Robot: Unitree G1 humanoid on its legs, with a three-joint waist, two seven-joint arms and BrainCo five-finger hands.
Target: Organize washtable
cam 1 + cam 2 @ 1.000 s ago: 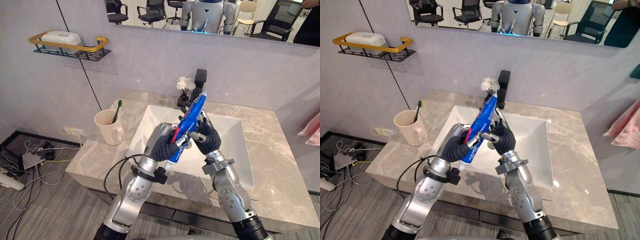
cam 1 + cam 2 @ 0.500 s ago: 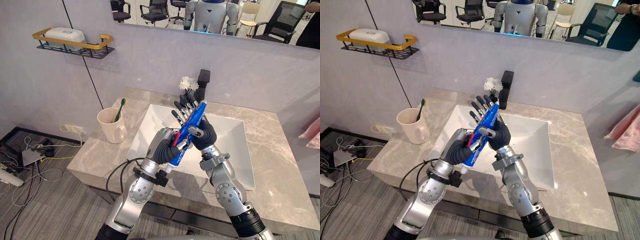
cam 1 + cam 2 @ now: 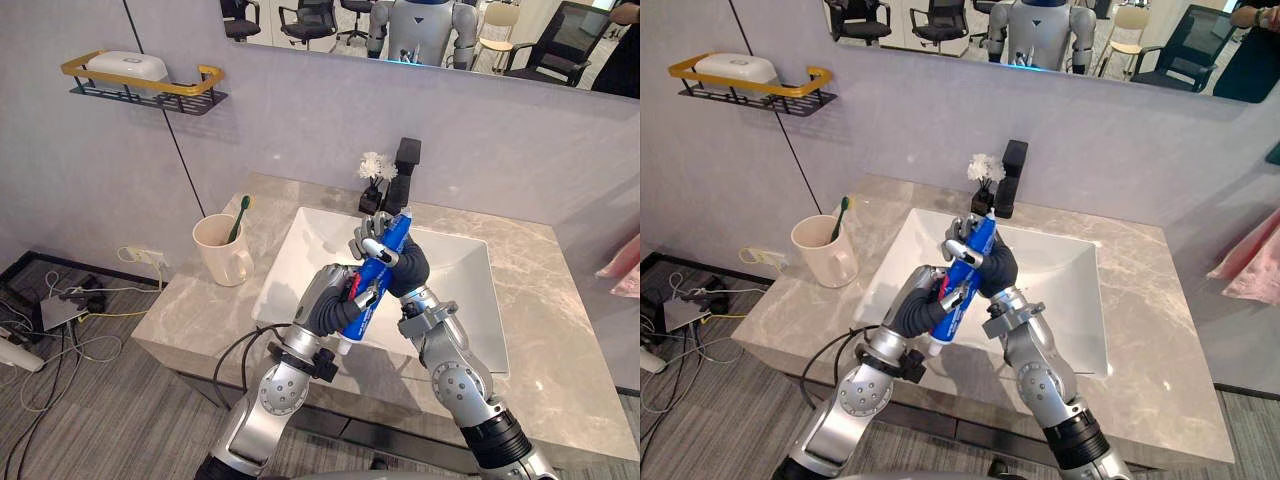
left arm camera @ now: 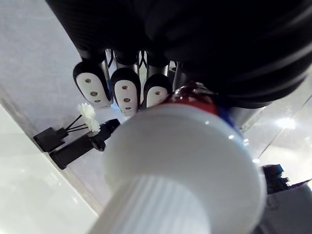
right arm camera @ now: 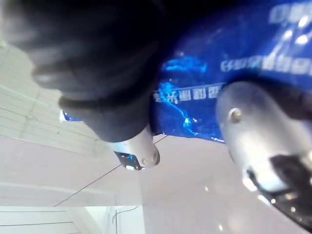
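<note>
- Closest to me, the left hand (image 3: pixel 322 300) is gripping the lower end of the toothpaste tube (image 3: pixel 378 270). Its fingers are curling tight round it just above the white cap (image 4: pixel 185 180), which is pointing down and toward the robot.
- Right behind it, the right hand (image 3: pixel 408 268) is wrapping its fingers round the upper part of the same tube. So both hands are clamping it at once, with the tube tilting up and away, in mid-air.
- All of this is hanging over the sink (image 3: pixel 300 235), not touching it.
- Off to the left on the countertop (image 3: pixel 540 330), well apart from the hands, a cream cup (image 3: pixel 222 255) is standing upright with a green toothbrush (image 3: pixel 237 218) leaning in it. I'm guessing that's where the tube is heading.
- Further back, the black faucet (image 3: pixel 402 165) is sitting with some little white flowers (image 3: pixel 375 165) just beside it.
- On the wall, a yellow-railed shelf (image 3: pixel 140 88) is carrying a white box (image 3: pixel 125 68).
- What I'm worrying about:
  - If one hand pulls before the other loosens, the tube is getting twisted or squashed.
  - If both ease off together, it's dropping into the basin.
  - A clumsy swing toward the cup could be tipping it over, toothbrush and all.
</note>
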